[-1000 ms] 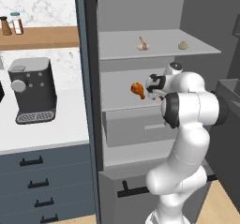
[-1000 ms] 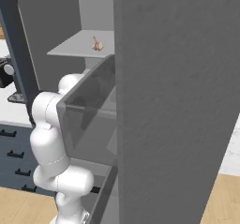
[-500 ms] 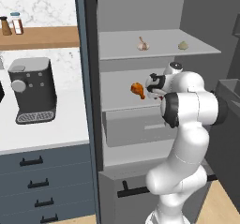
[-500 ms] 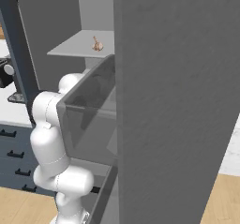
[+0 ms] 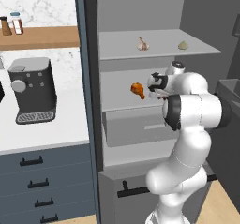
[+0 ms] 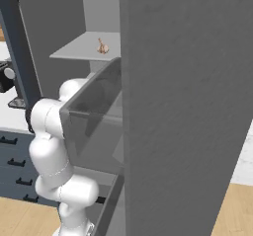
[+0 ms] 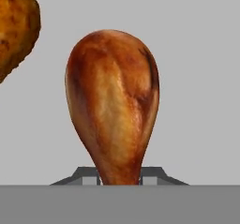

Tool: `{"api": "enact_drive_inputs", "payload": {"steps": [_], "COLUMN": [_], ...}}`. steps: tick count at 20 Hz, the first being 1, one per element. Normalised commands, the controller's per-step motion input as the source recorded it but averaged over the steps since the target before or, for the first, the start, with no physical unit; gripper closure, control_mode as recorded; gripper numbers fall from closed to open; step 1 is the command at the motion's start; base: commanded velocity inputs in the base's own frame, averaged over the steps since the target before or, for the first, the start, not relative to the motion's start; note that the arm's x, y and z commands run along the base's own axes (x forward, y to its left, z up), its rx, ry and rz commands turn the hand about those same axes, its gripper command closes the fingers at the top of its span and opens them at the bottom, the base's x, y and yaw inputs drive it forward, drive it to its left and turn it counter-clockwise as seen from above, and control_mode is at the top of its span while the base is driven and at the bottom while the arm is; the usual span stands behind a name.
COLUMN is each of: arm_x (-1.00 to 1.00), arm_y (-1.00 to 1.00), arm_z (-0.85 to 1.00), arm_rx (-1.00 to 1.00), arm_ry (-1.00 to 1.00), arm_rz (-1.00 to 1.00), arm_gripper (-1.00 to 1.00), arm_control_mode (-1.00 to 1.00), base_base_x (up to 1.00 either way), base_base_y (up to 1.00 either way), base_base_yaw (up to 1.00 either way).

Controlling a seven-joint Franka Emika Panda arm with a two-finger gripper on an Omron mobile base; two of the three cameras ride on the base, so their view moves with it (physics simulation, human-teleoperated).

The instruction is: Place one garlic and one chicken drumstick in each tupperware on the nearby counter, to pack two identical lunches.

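1. Far left, left base view: 2 small bottles [image 5: 11,24] on a wooden shelf [image 5: 40,37]; under it 1 dark coffee machine [image 5: 32,90] on the white counter [image 5: 42,133]. 4 black handles on the drawers [image 5: 40,185] below.
2. Fridge [image 5: 140,73] stands open. Top shelf: 2 garlic bulbs – left garlic [image 5: 143,44] w/ pointed tip, right garlic [image 5: 183,45] well apart from it, nearer the shelf's right end. Right base view shows 1 garlic [image 6: 103,47] on that shelf.
3. Middle shelf, left base view: 1 chicken drumstick [image 5: 138,89] visible, just left of the arm's hand, plump end to the left.
4. Hand view: 2 drumsticks. The second drumstick [image 7: 16,28] is cut off at the upper left corner, apart from the centre one.
5. Centre drumstick [image 7: 114,115]: plump end up in the hand view, thin end down btwn the fingertips.
6. Gripper [image 7: 120,177]: jaws nearly together, clamped on that narrow end; fingertips [image 7: 86,176] only just visible at the bottom on either side of it.
7. Whether the drumstick is resting on the shelf or lifted – can't tell.
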Motion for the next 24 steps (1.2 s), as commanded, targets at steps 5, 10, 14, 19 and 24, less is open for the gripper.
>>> {"api": "enact_drive_inputs", "payload": {"steps": [5,10,14,19,24], "arm_x": [-1.0,-1.0,-0.94,-0.91,-0.8], "arm_y": [-0.06,0.03,0.11,0.45,0.31], "arm_z": [0.63,1.0,0.99,0.75,0.73], "arm_rx": [0.04,0.0,0.0,-0.05,-0.05], "arm_ry": [-0.08,-0.01,0.09,0.03,0.01], "arm_rz": [-0.06,-0.01,0.0,0.0,0.0], "arm_gripper": [1.0,1.0,1.0,1.0,1.0], "arm_control_mode": [-1.0,-1.0,-1.0,-1.0,-1.0], "base_base_x": [0.0,0.0,0.0,0.0,0.0], "base_base_y": [0.0,0.0,0.0,0.0,0.0], "base_base_yaw": [0.0,0.0,0.0,0.0,0.0]}}
